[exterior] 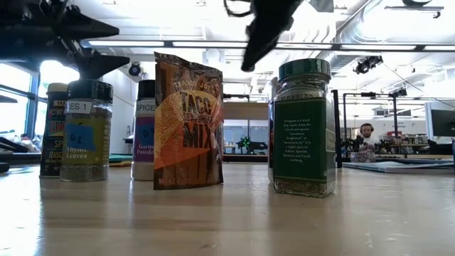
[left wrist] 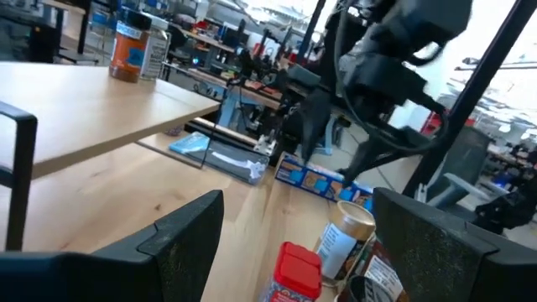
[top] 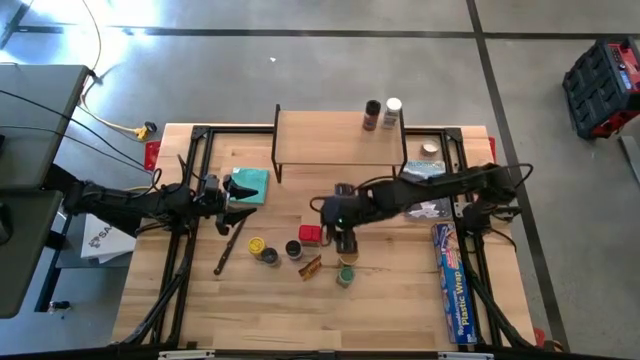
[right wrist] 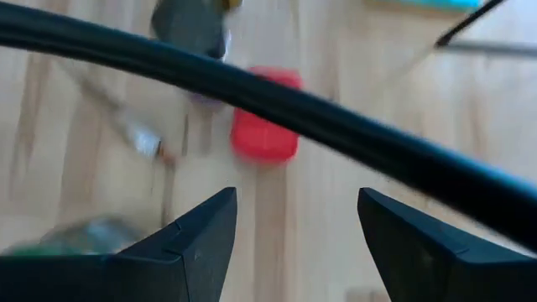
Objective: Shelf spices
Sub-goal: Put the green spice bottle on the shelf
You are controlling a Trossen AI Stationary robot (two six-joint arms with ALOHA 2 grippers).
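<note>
The shelf (top: pixel 330 140), a light-wood top on black legs, stands at the table's far middle with two spice jars (top: pixel 382 112) on its right end. On the table in front of it stand a yellow-lid jar (top: pixel 257 245), a dark-lid jar (top: pixel 268 256), another jar (top: pixel 294 249), the red box (top: pixel 310 234), the brown-orange packet (top: pixel 311 266) and a green-lid jar (top: pixel 346 274). My right gripper (top: pixel 346 243) hangs open above the table, right of the red box (right wrist: pixel 264 126), and touches nothing. My left gripper (top: pixel 235 195) is open and empty by the teal cloth (top: pixel 250 183).
A white-lid jar (top: pixel 430 150) is one of the two on the shelf's right end. The long blue plastic-wrap box (top: pixel 450 280) lies along the right side. A dark long tool (top: pixel 230 245) lies left of the jars. Clear packaging (top: pixel 425 172) lies under the right arm.
</note>
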